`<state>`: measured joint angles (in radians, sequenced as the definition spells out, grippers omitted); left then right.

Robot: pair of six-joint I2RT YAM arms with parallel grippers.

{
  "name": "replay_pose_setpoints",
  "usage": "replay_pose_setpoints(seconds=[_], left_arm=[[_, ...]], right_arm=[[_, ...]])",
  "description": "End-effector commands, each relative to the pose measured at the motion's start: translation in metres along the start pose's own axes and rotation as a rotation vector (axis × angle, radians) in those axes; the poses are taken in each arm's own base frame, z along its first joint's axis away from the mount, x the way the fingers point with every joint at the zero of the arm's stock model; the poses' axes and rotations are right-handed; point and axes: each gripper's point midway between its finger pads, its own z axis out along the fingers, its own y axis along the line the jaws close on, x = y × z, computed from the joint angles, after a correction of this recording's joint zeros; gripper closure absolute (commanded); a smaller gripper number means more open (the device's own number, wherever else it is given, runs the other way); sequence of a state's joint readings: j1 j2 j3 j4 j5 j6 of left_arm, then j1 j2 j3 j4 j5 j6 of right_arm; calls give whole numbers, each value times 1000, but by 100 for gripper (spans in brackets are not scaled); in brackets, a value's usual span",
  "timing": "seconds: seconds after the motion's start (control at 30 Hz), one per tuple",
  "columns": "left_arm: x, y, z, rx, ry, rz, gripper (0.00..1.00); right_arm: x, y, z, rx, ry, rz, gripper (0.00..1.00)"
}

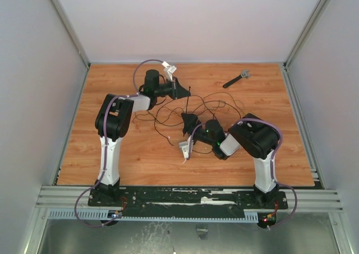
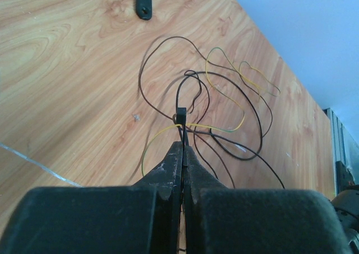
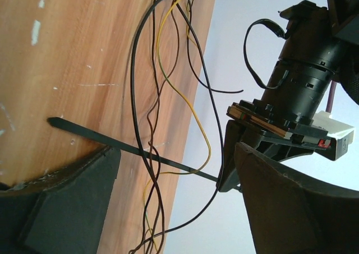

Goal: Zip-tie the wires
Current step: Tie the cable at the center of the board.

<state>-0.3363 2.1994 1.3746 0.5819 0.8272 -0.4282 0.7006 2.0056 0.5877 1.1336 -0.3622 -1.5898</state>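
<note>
Black plastic, the zip tie (image 3: 134, 150) crosses the wires (image 3: 133, 69), which sprawl in loose loops on the tabletop (image 3: 67, 52). Our left tool (image 2: 182, 148) is clenched on 1 end; our right tool (image 3: 174, 156) gapes released, flanking the strip. We should gather the loops before closing, then thread tail through head.

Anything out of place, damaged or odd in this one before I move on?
Nothing is spilled or broken. The wires lie in a loose sprawl, not gathered, and the zip tie pinched in the left claw pokes across them. The right claw is open. A dark-handled tool lies apart at the far right.
</note>
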Motion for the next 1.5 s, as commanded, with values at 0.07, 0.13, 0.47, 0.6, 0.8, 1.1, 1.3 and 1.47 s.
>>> replay_pose_setpoints(seconds=[0.07, 0.13, 0.47, 0.6, 0.8, 1.1, 1.3, 1.47], left_arm=[[-9, -6, 4, 41, -22, 36, 100], [-9, -5, 5, 40, -21, 36, 100], [-6, -3, 6, 40, -20, 30, 100], [-6, -3, 6, 38, -17, 29, 100], [-6, -3, 5, 36, -16, 30, 100], [-6, -3, 6, 40, -19, 23, 100], [-5, -3, 5, 36, -13, 28, 100], [-6, -3, 6, 38, -18, 22, 100]], right_arm=[[-18, 33, -6, -93, -37, 96, 22], [-19, 35, -5, -99, -36, 98, 27], [-18, 41, -3, -102, -24, 87, 37], [-17, 44, -3, -106, -17, 85, 43], [-18, 43, -1, -98, -11, 74, 54], [-20, 45, 1, -105, -10, 68, 70], [-21, 47, 3, -108, -11, 65, 74], [-22, 49, 4, -117, -11, 64, 81]])
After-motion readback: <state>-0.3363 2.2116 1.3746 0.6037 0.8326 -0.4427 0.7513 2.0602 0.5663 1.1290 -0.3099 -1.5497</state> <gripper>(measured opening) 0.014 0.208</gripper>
